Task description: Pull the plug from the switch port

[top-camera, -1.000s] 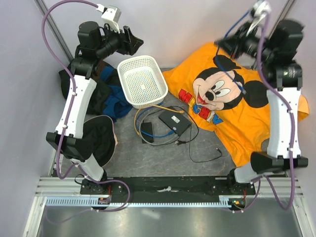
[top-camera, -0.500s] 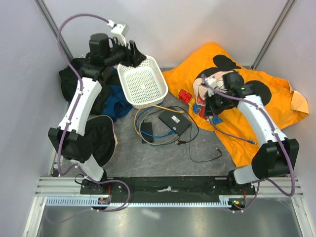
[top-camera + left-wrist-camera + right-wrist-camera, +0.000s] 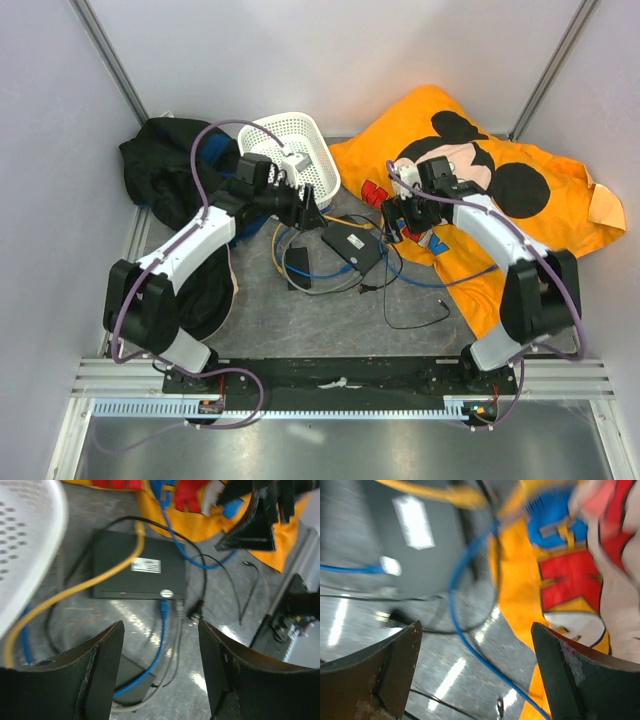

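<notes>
The switch is a flat black box with a white label, lying on the grey mat. A blue plug and a grey plug sit in the ports on its near edge in the left wrist view. A yellow cable crosses its top. My left gripper hovers open just left of the box, nothing between its fingers. My right gripper stands open at the box's right side, over a loose blue cable. The right wrist view is blurred.
A white basket stands behind the left gripper. An orange Mickey shirt covers the right of the table, and black clothing lies on the left. A small black power brick and tangled black, blue and grey cables lie in front of the switch.
Both arms have swung down from high at the back to either side of the switch. The right gripper has gone from shut to open.
</notes>
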You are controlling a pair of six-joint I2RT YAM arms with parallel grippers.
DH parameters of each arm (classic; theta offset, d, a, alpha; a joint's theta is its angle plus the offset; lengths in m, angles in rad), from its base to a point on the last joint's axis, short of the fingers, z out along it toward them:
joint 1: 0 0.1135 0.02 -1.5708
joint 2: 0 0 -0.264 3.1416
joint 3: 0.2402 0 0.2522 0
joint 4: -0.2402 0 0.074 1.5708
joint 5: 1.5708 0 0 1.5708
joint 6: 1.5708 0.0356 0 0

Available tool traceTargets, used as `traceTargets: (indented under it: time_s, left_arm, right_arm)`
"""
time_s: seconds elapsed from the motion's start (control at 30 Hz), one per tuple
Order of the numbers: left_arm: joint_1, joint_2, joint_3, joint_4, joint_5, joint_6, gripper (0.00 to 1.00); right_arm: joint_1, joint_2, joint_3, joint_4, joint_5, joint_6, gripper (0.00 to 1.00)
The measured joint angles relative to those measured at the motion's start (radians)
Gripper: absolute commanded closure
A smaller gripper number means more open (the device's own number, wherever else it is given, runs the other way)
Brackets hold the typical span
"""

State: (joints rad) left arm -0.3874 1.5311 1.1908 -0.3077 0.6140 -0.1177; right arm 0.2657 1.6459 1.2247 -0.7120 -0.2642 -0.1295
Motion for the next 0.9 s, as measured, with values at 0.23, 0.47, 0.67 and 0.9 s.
traceTargets:
  time_s: [0.23, 0.47, 0.67, 0.9]
  left_arm:
    - [-0.063, 0.078, -0.034, 0.121, 0.156, -0.038, 0.34]
    - [-0.063, 0.170, -0.184, 0.293, 0.206, -0.259, 0.35]
    - [-0.061, 0.262, -0.205, 0.403, 0.241, -0.390, 0.40]
    - [-0.034, 0.393, -0.174, 0.445, 0.280, -0.413, 0.41]
  right_arm:
    - [0.100, -0.146, -0.001, 0.172, -0.169, 0.016, 0.13]
    - [0.118, 0.018, -0.037, 0.284, -0.290, 0.109, 0.26]
    - [0.116, 0.099, -0.054, 0.323, -0.319, 0.166, 0.37]
    - [0.104, 0.196, -0.045, 0.349, -0.300, 0.207, 0.38]
